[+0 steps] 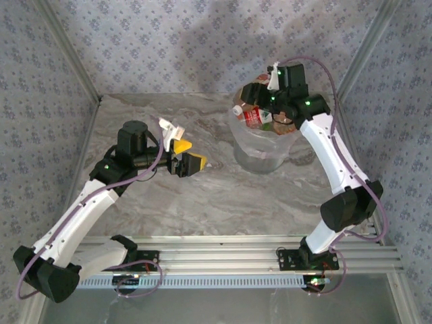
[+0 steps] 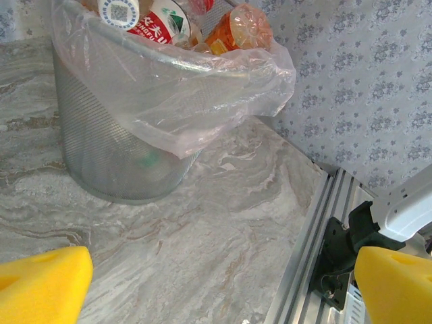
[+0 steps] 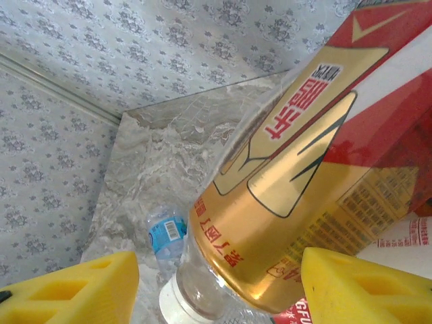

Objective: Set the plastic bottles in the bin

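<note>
- A marbled bench, walled in patterned paper, carries the whole scene.
- The bin, a round bucket with a clear bag folded over its rim, stands right of centre on the bench. It is heaped above the rim with bottles.
- The right gripper hangs over that heap. Its jaws stand partly apart on either side of a gold-and-red-labelled bottle, which lies slantwise with its cap end between them. A gap shows beside one yellow pad, and whether the bottle is gripped cannot be told.
- The left gripper hovers over mid-bench, well apart from the bin, with its jaws wide and holding nothing.
- The bottles look light and thin-walled, likely to dent under a hard squeeze. Their glossy labels look slippery and their round sides prone to roll. The surest hold is probably across the labelled middle, or at the stiffer shoulder below the cap.
- A small blue-labelled bottle shows below the gold one. Whether it lies in the bin or on the bench cannot be told.
</note>
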Controlling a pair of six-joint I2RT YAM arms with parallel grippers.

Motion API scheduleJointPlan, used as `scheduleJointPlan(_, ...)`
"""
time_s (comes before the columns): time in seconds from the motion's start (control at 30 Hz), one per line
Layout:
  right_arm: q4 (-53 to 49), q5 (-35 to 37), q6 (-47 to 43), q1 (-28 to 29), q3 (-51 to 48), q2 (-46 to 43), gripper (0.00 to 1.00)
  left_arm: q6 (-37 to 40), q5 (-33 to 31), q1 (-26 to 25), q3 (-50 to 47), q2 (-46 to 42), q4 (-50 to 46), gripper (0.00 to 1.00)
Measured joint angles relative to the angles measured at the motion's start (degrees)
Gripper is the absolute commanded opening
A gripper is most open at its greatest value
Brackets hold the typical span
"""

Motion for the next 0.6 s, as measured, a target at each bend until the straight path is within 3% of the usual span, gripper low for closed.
scheduleJointPlan(0.3, 5.8, -0.3, 0.0, -1.8, 2.4, 0.0, 0.69, 0.0, 0.0, 0.0, 0.0, 0.5, 0.0, 1.0)
scheduleJointPlan(0.6, 8.1, -2.0, -0.6, -1.9, 5.9, 4.8, 0.78, 0.0, 0.0, 0.0, 0.0, 0.7, 0.0, 0.99)
